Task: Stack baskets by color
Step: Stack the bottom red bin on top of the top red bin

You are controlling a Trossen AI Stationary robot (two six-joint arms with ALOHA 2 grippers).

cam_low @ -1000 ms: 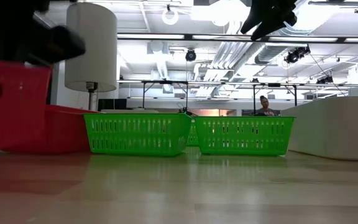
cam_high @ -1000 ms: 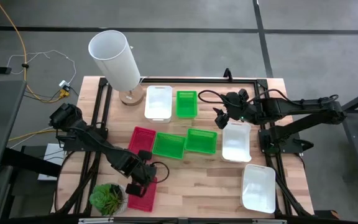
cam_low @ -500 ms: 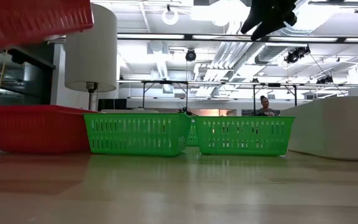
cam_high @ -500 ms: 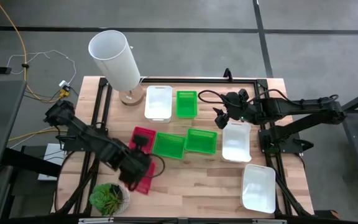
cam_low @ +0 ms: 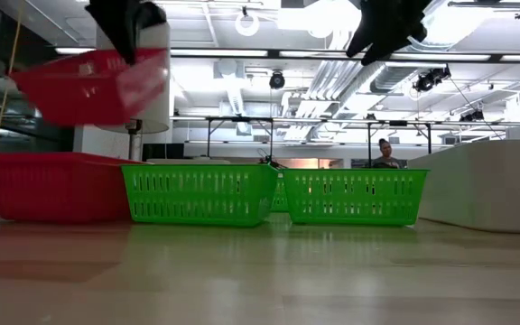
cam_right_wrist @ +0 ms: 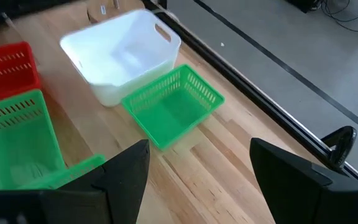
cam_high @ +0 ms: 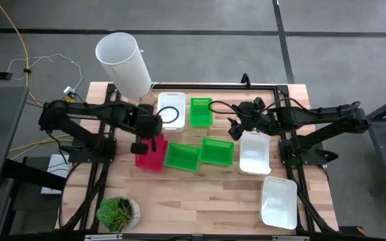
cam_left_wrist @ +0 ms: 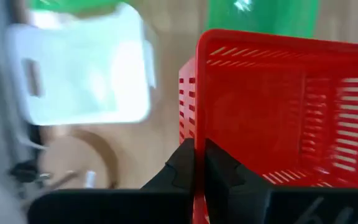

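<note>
My left gripper [cam_high: 143,136] [cam_low: 130,34] is shut on a red basket [cam_low: 88,86] [cam_left_wrist: 278,112], which hangs over a second red basket [cam_low: 57,185] resting on the table's left middle. Two green baskets [cam_high: 182,155] [cam_high: 217,151] stand side by side at the centre. A third green basket [cam_high: 200,112] and a white basket [cam_high: 171,110] sit at the far edge. Two more white baskets [cam_high: 254,152] [cam_high: 279,202] lie on the right. My right gripper [cam_high: 235,128] [cam_right_wrist: 197,177] hangs open above the table, touching nothing. My left gripper pinches one side wall of the red basket at its rim [cam_left_wrist: 196,134], one finger inside the basket and one outside. The fingers come from above, pointing steeply down. The basket hangs tilted below them, clear of the table and of the red basket underneath.
A tall white cylinder on a round wooden base [cam_high: 122,61] stands at the far left corner, close to my left arm. A small potted plant [cam_high: 117,213] sits at the near left corner. Bare wood shows along the near edge [cam_high: 206,201].
My left gripper has risen and swung from the near left corner by the plant toward the far edge, staying shut. The red basket has come off the table with it and now hangs tilted above the other red basket.
</note>
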